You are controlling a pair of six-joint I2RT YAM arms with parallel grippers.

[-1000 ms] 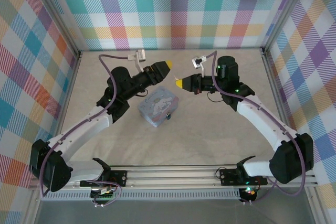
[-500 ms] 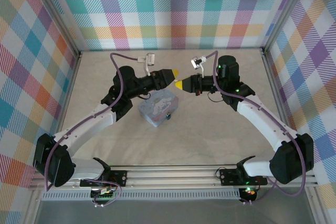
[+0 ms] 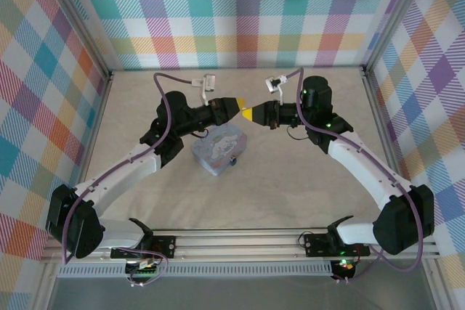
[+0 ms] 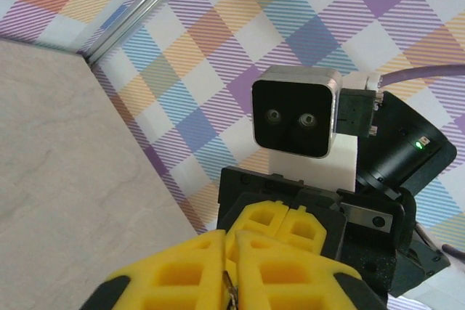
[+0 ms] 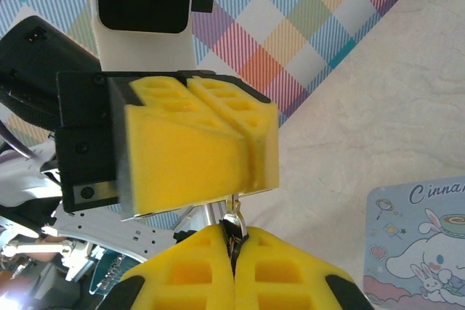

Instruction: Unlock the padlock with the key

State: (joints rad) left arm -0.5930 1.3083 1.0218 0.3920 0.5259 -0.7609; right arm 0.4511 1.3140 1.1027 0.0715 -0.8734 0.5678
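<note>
Right gripper (image 5: 232,241) — jaws closed — pinches key (image 5: 235,219) (midair).

The tiny dark padlock (image 3: 233,160) with a bluish bit lies just beside the pale blue tin (image 3: 216,152), while the small silvery key (image 5: 232,223) is pinched where the closed left gripper (image 3: 237,102) and right gripper (image 3: 248,114) meet tip to tip.

Reaching inward w/ both arms, elbows out, wrists approx level. Holding L gripper (image 3: 237,104) and R gripper (image 3: 248,114) tip to tip, nearly touching, w/ jaws pressed together on both.
</note>
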